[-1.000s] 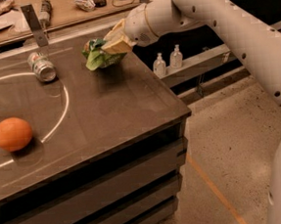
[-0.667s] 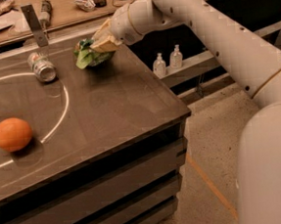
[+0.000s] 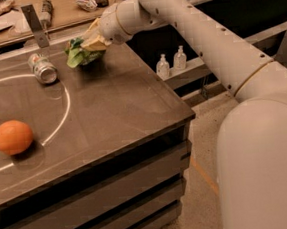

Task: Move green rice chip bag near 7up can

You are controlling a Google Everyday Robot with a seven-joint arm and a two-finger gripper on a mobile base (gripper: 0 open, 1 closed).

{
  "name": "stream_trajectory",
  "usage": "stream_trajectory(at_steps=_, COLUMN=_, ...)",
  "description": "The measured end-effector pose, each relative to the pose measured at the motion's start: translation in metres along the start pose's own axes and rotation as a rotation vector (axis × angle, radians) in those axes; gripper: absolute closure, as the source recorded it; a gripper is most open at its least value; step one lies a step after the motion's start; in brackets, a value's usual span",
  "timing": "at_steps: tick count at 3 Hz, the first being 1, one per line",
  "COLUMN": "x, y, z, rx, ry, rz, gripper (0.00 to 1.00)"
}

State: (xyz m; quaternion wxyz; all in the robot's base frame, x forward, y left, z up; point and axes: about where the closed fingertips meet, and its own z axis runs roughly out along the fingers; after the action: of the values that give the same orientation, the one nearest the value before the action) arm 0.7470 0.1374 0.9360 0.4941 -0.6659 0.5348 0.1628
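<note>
Green rice chip bag [image 3: 78, 53]: crumpled, light green, at the far part of the table [image 3: 132, 102], the gripper at its right end, jaws opening. Whether it rests on the tabletop or hangs just above cannot be told.

7up can [image 3: 43, 68]: lying on its side, just left of the bag, a short gap between them.

Progress, as judged: carry nearly complete; letting go has begun.

Lettering: none legible on bag or can; green and red marks only.

Also present: orange fruit [image 3: 12, 137], well apart; two pump bottles [image 3: 163, 66].
</note>
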Motion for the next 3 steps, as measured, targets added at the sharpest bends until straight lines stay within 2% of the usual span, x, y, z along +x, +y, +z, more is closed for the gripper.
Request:
stream_trajectory(at_steps=2, x=-0.013, y=0.007, z=0.021, rx=-0.027, ry=-0.044, rz=-0.028, gripper=0.36)
stream_trajectory(at_steps=3, x=-0.015, y=0.012, z=0.029, rx=-0.044, ry=-0.044, rz=-0.032, gripper=0.13)
